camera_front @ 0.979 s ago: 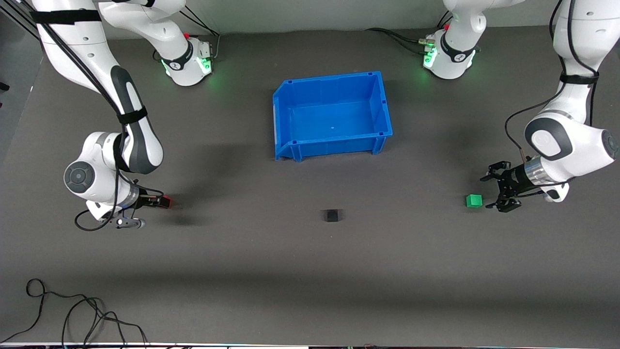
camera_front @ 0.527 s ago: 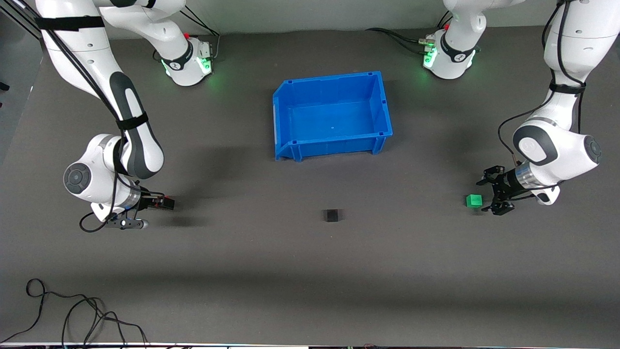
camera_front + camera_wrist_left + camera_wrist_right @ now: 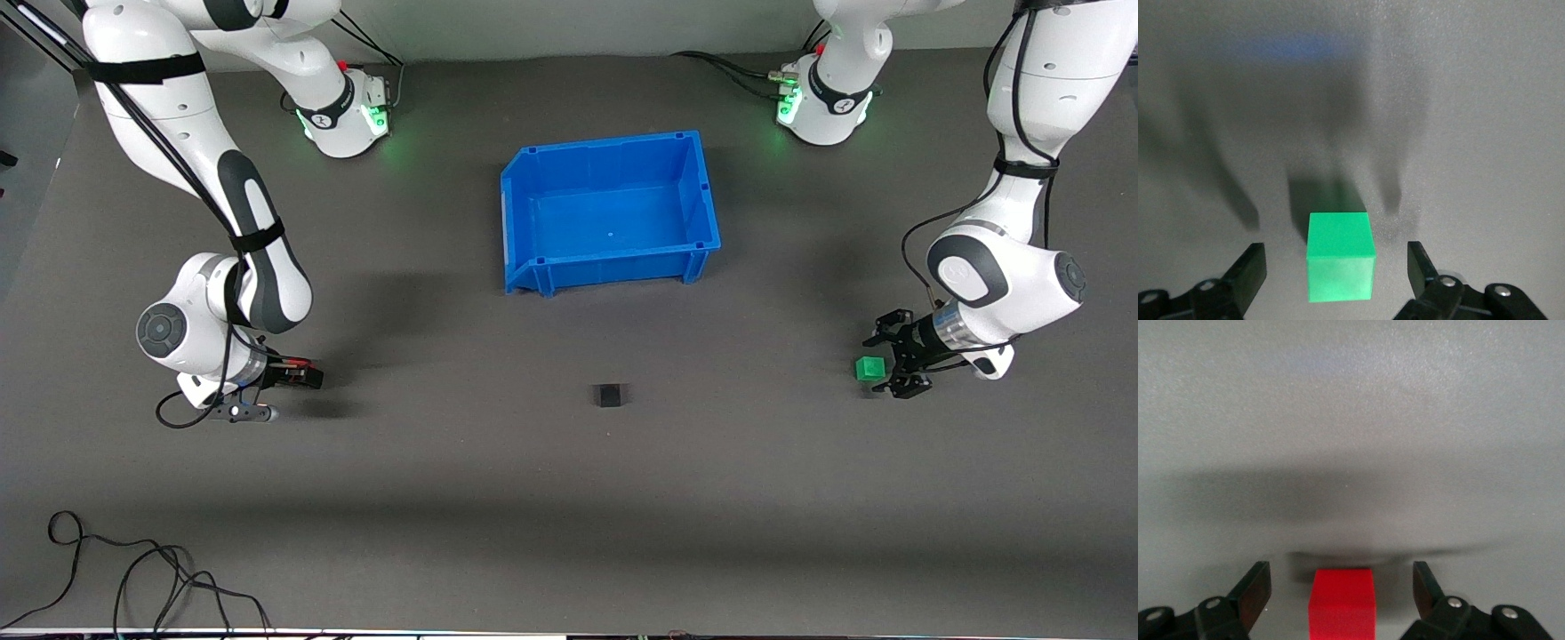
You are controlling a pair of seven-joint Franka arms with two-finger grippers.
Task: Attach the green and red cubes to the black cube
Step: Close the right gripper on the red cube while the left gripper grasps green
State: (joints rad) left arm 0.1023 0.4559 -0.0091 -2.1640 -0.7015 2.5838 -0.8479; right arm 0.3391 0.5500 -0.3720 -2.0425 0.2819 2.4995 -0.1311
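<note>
green plastic, matte and sharp-edged: the green cube (image 3: pixel 1340 255) sits on the table between our left gripper (image 3: pixel 1337 273) fingers, which are spread with a gap on each side, so nothing is grasped yet. at the right arm's end, our right gripper (image 3: pixel 1341 590) straddles the red cube (image 3: pixel 1343 602) the same way, released, fingers clear of both faces. in the front view the red one is nearly hidden, so we think it rests on the table. both cubes are bracketed squarely, likely so flat pads meet flat faces. the black cube (image 3: pixel 609 395) lies alone on the dark felt-like table (image 3: pixel 569 498), at about six o'clock from the glossy blue bin (image 3: pixel 610 267), midway between the grippers, well apart from both.
</note>
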